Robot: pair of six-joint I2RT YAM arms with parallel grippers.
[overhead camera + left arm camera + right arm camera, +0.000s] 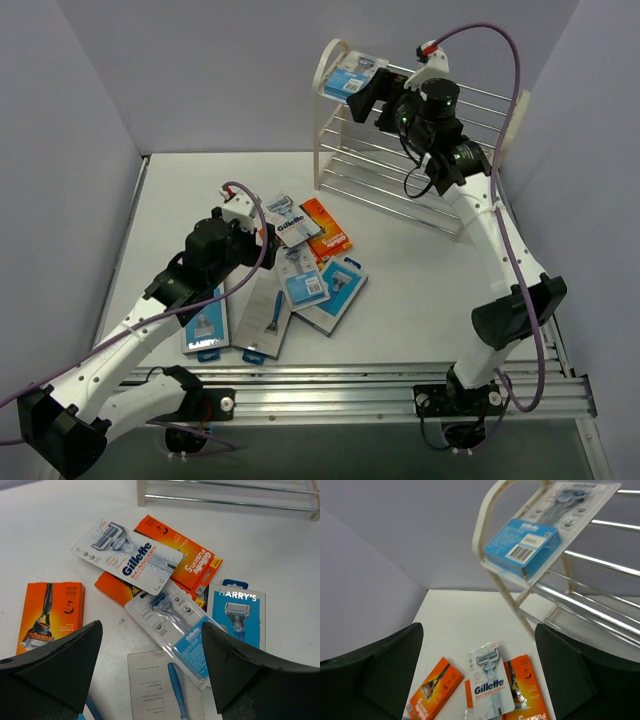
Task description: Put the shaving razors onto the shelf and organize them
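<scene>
Robot lab cell: bare grey walls (200,70), white table (410,275), alu mounting rail (330,386).

The cream-white shelf (320,160) was stood upright at the far edge of the surface (430,280), toward the far right corner, its tiers formed of thin metal rods. One blister pack with a blue card (530,542) was laid on the top tier at the left end frame. The other razors were heaped loosely left of the surface's middle. A white Gillette SkinGuard pack (127,560) was laid across an orange Fusion5 box (187,565) and a second orange box (111,586). A clear blister pack (172,627) was laid partly on top of a blue Harry's pack (239,615). A third orange box (50,611) was set apart, face up, and one pack (160,685) was turned face down.
</scene>
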